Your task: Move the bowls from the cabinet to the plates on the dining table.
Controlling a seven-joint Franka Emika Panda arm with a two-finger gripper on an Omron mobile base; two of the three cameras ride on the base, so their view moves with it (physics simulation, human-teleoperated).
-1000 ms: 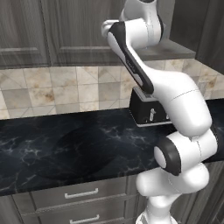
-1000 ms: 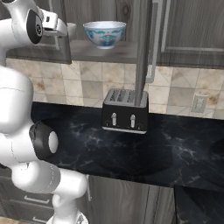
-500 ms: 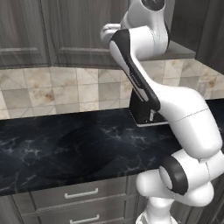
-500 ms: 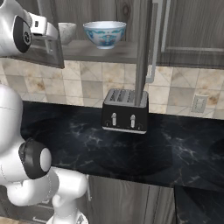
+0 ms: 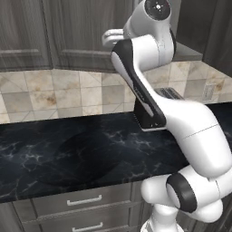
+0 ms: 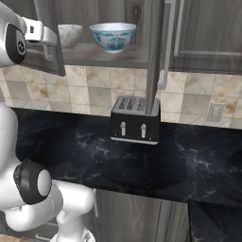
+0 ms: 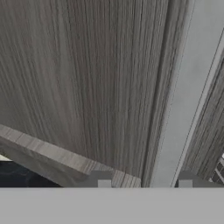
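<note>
The bowls (image 6: pixel 113 36) both sit on the cabinet (image 6: pixel 108 56) shelf above the toaster (image 6: pixel 135 120), none moved; I read the gripper (image 7: pixel 144 180) jaws as part-spread, with the cabinet door's handle between them.

A black toaster (image 6: pixel 134 126) stands on the black marble counter (image 6: pixel 189 165), its back near the beige tiled wall (image 6: pixel 94 92). A white wall socket (image 6: pixel 215 112) sits right of it, grey drawers (image 5: pixel 81 204) below the counter.
</note>
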